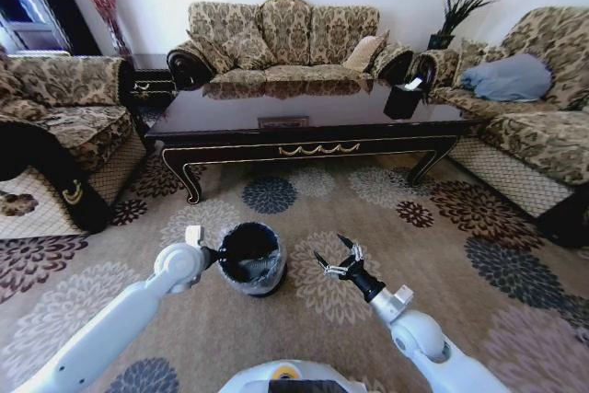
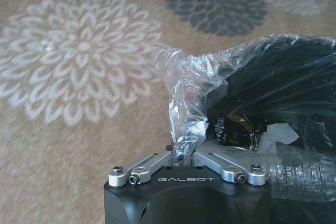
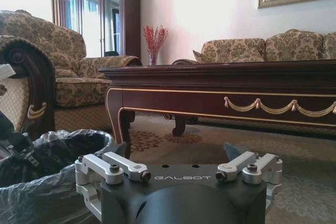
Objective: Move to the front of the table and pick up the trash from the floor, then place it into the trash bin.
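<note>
Left hand (image 2: 181, 156) pinched on trash bin (image 1: 250, 260) liner at rim, likely steadying it | right hand (image 1: 335, 260) open, empty, just beside bin | bottle (image 2: 299, 174) inside bin

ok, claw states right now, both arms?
Left claw: shut on the liner at the trash bin rim.
Right claw: open, holding nothing, low over the floor beside the bin.

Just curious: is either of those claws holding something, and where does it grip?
The left tool pinches the bin's liner at its rim fold. The right tool is open, holding nothing.
</note>
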`<state>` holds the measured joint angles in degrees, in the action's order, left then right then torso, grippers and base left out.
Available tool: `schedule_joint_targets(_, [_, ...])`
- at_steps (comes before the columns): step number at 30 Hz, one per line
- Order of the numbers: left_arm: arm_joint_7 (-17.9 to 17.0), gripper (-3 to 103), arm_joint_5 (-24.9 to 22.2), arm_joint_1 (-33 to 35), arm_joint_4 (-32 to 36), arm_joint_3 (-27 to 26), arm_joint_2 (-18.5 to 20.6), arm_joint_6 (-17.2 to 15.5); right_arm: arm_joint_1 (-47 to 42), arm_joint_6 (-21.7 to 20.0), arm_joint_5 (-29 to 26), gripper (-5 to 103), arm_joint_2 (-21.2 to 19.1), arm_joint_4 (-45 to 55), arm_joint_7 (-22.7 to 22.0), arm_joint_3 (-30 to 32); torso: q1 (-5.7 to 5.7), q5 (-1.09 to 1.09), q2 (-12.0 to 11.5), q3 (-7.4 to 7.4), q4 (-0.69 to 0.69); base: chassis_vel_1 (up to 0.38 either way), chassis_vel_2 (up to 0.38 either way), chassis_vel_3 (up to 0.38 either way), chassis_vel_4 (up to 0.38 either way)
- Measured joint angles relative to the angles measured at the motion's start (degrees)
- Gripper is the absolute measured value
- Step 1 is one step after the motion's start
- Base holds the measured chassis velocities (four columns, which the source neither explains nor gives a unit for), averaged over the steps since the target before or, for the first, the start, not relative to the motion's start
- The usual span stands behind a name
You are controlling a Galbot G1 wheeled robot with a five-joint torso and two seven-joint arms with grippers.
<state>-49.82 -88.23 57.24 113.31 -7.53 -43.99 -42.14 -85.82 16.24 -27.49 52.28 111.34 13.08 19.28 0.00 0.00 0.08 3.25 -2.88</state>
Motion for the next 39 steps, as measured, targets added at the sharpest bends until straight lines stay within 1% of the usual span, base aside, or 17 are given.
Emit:
schedule_joint_targets(3, [0.6, 0, 1.5, 2.2, -1.1, -1.2, -1.0, 0.0, -1.0, 0.3, 0.4, 100, 0.2, -0.6, 0.1, 0.5, 0.00, -0.01, 0.0, 0.00, 0.01, 0.000, 0.000, 0.000, 0.000])
schedule_joint_targets(10, [0.6, 0, 3.0, 3.4, -3.5, -2.7, -3.0, 0.0, -1.4, 0.5, 1.3, 100, 1.2, -1.8, 0.1, 0.1, 0.00, 0.00, 0.0, 0.00, 0.00, 0.000, 0.000, 0.000, 0.000])
schedule_joint_targets(16, [0.5, -1, 2.8, 3.8, -4.1, -3.1, -3.2, 0.1, -1.7, 0.9, 1.9, 100, 1.6, -2.5, 0.1, 0.1, 0.00, 0.01, 0.0, -0.01, -0.01, 0.000, 0.000, 0.000, 0.000])
schedule_joint_targets(17, [0.6, 4, 2.6, 3.8, -4.0, -3.0, -3.2, 0.1, -1.7, 0.9, 1.9, 100, 1.7, -2.5, 0.1, 0.1, 0.00, 0.00, 0.0, 0.00, -0.01, 0.000, 0.000, 0.000, 0.000])
schedule_joint_targets(19, [0.6, 4, 2.6, 3.7, -3.9, -3.0, -3.2, 0.1, -1.6, 0.9, 1.9, 100, 1.7, -2.7, 0.1, 0.1, 0.00, -0.02, 0.0, 0.00, -0.01, 0.000, 0.000, 0.000, 0.000])
schedule_joint_targets(22, [0.5, 20, 3.5, 3.4, -3.3, -3.5, -3.8, 0.1, -1.5, 0.9, 2.0, 100, 2.3, -3.2, 0.1, 0.1, 0.00, -0.01, 0.0, 0.00, 0.00, 0.000, 0.000, 0.000, 0.000])
schedule_joint_targets(24, [0.5, 20, 3.5, 3.3, -3.1, -3.7, -3.9, 0.1, -1.6, 1.0, 2.2, 100, 2.5, -3.2, 0.1, 0.0, 0.00, -0.01, 0.0, 0.00, -0.01, 0.000, 0.000, 0.000, 0.000])
schedule_joint_targets(27, [0.5, 36, 3.4, 3.3, -2.6, -4.0, -3.6, 0.1, -1.9, 1.1, 2.6, 100, 2.8, -3.3, 0.2, 0.0, 0.00, 0.00, 0.0, 0.00, -0.01, 0.000, 0.000, 0.000, 0.000])
schedule_joint_targets(28, [0.5, 36, 3.4, 3.3, -2.6, -4.0, -3.6, 0.1, -1.9, 1.1, 2.6, 100, 2.8, -3.3, 0.2, 0.0, 0.00, 0.00, 0.0, 0.00, -0.01, 0.000, 0.000, 0.000, 0.000])
schedule_joint_targets(31, [0.5, 53, 3.3, 3.3, -2.6, -4.3, -3.5, 0.1, -1.9, 1.2, 2.6, 100, 3.0, -3.3, 0.2, 0.0, 0.00, -0.01, 0.0, 0.00, 0.01, 0.000, 0.000, 0.000, 0.000])
schedule_joint_targets(32, [0.5, 53, 3.3, 3.3, -2.6, -4.3, -3.5, 0.1, -1.9, 1.2, 2.6, 100, 3.0, -3.3, 0.2, 0.0, 0.00, -0.01, 0.0, 0.00, 0.01, 0.000, 0.000, 0.000, 0.000])
schedule_joint_targets(34, [0.5, 64, 3.3, 3.3, -2.6, -4.7, -3.6, 0.1, -1.9, 1.2, 2.6, 100, 3.1, -3.4, 0.2, 0.1, 0.00, 0.00, 0.0, 0.00, 0.01, 0.000, 0.000, 0.000, 0.000])
schedule_joint_targets(35, [0.5, 64, 3.3, 3.3, -2.6, -4.7, -3.6, 0.1, -1.9, 1.2, 2.6, 100, 3.1, -3.4, 0.2, 0.1, 0.00, 0.00, 0.0, 0.00, 0.01, 0.000, 0.000, 0.000, 0.000])
schedule_joint_targets(38, [0.4, 80, 3.2, 3.3, -2.4, -5.0, -3.6, 0.0, -1.8, 1.2, 2.9, 100, 3.3, -3.6, 0.2, -0.1, 0.00, 0.00, 0.0, 0.00, 0.00, 0.000, 0.000, 0.000, 0.000])
schedule_joint_targets(39, [0.4, 80, 3.2, 3.3, -2.4, -5.0, -3.6, 0.0, -1.8, 1.2, 2.9, 100, 3.3, -3.6, 0.2, -0.1, 0.00, 0.00, 0.0, 0.00, 0.00, 0.000, 0.000, 0.000, 0.000])
